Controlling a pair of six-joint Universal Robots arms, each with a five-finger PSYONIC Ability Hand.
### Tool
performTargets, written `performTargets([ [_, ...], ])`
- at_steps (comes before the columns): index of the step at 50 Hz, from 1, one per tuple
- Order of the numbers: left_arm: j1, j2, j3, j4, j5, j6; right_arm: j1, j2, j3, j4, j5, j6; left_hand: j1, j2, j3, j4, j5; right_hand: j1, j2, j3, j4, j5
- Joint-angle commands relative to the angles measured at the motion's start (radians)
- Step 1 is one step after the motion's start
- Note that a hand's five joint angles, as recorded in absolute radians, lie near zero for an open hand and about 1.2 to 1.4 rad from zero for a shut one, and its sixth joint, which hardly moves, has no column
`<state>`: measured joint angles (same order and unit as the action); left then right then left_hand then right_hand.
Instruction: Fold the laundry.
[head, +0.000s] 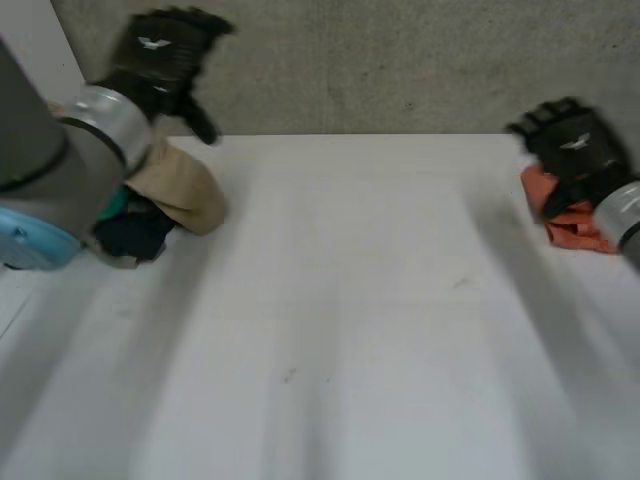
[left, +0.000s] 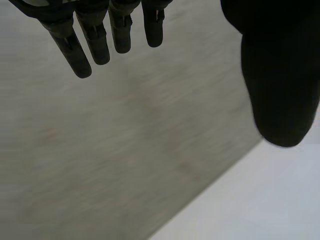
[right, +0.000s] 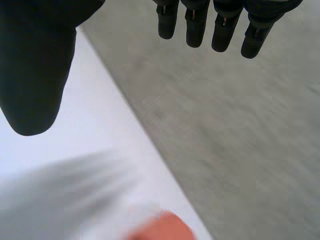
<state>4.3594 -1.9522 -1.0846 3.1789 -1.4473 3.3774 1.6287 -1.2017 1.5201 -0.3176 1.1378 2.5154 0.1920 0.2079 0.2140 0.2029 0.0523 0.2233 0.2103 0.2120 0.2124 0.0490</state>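
The left hand (head: 158, 52) hangs over the far left corner of the counter (head: 350, 300), fingers straight and apart from the thumb, holding nothing. A heap of beige, teal and dark laundry (head: 182, 192) lies beside its wrist. The right hand (head: 572, 143), likewise spread and empty, hovers above an orange cloth (head: 572, 228) at the counter's right edge.

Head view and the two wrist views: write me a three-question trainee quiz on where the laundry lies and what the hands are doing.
1. True or false: the left hand is curled round the beige cloth.
2. Where on the table does the orange cloth lie? A) in the middle; B) at the far right, beside the right hand; C) on top of the beige cloth.
3. Fill in: in the wrist views, both hands' fingers are straight and hold ____.
Key: 1 false; 2 B; 3 nothing.
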Motion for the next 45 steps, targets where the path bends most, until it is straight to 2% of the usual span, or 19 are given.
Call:
performTargets([
  [1,0.219,-0.189,0.101,0.032,-0.011,0.262,0.085,-0.05,0.147,0.031,-0.041,-0.01,0.068,0.053,0.047,0.058,0.034,-0.049,-0.036,-0.038,-0.038,-0.049],
  [2,0.253,-0.247,0.136,0.033,-0.007,0.317,0.085,-0.05,0.153,0.032,-0.041,-0.01,0.068,0.053,0.047,0.058,0.034,-0.049,-0.036,-0.038,-0.038,-0.049],
  [6,0.317,-0.409,0.251,0.068,-0.008,0.419,0.086,-0.048,0.178,0.052,-0.039,-0.01,0.066,0.05,0.044,0.055,0.031,-0.049,-0.036,-0.038,-0.038,-0.049],
  [12,0.376,-0.573,0.4,0.122,-0.01,0.462,0.08,-0.041,0.201,0.089,-0.038,-0.013,0.121,0.105,0.099,0.11,0.086,-0.049,-0.036,-0.038,-0.038,-0.049],
  [13,0.377,-0.586,0.419,0.122,-0.008,0.462,0.077,-0.041,0.206,0.091,-0.038,-0.014,0.2,0.184,0.178,0.189,0.165,-0.049,-0.036,-0.038,-0.038,-0.049],
  [17,0.358,-0.608,0.45,0.133,-0.015,0.453,0.073,-0.044,0.23,0.091,-0.035,-0.015,1.202,1.186,1.18,1.191,1.167,-0.049,-0.036,-0.038,-0.038,-0.049],
  [20,0.31,-0.577,0.414,0.17,-0.034,0.433,0.071,-0.052,0.242,0.092,-0.032,-0.015,1.204,1.188,1.182,1.193,1.169,-0.049,-0.036,-0.038,-0.038,-0.049],
  [28,0.151,-0.231,0.155,0.3,-0.062,0.292,0.071,-0.058,0.239,0.092,0.003,-0.014,1.204,1.188,1.182,1.193,1.169,-0.049,-0.036,-0.038,-0.038,-0.049],
  [29,0.1,-0.174,0.117,0.306,-0.062,0.266,0.071,-0.061,0.238,0.092,0.01,-0.014,1.204,1.188,1.182,1.193,1.169,-0.049,-0.036,-0.038,-0.038,-0.049],
  [32,0.023,-0.108,0.066,0.306,-0.059,0.226,0.071,-0.081,0.238,0.092,0.031,-0.012,1.204,1.188,1.182,1.193,1.169,-0.049,-0.036,-0.038,-0.038,-0.049],
  [33,-0.03,-0.085,0.042,0.303,-0.051,0.202,0.071,-0.085,0.238,0.092,0.034,-0.01,1.204,1.188,1.182,1.193,1.169,-0.049,-0.036,-0.038,-0.038,-0.049],
  [40,-0.239,-0.118,-0.017,0.237,-0.036,0.157,0.069,-0.117,0.249,0.091,0.045,0.002,1.204,1.188,1.182,1.193,1.169,-0.049,-0.036,-0.038,-0.038,-0.049],
  [41,-0.285,-0.166,-0.017,0.215,-0.036,0.155,0.069,-0.119,0.252,0.092,0.045,0.002,1.204,1.188,1.182,1.193,1.169,-0.049,-0.036,-0.038,-0.038,-0.049],
  [45,-0.365,-0.287,0.001,0.167,-0.044,0.155,0.069,-0.119,0.258,0.092,0.045,0.002,1.204,1.188,1.182,1.193,1.169,-0.049,-0.036,-0.038,-0.038,-0.049],
])
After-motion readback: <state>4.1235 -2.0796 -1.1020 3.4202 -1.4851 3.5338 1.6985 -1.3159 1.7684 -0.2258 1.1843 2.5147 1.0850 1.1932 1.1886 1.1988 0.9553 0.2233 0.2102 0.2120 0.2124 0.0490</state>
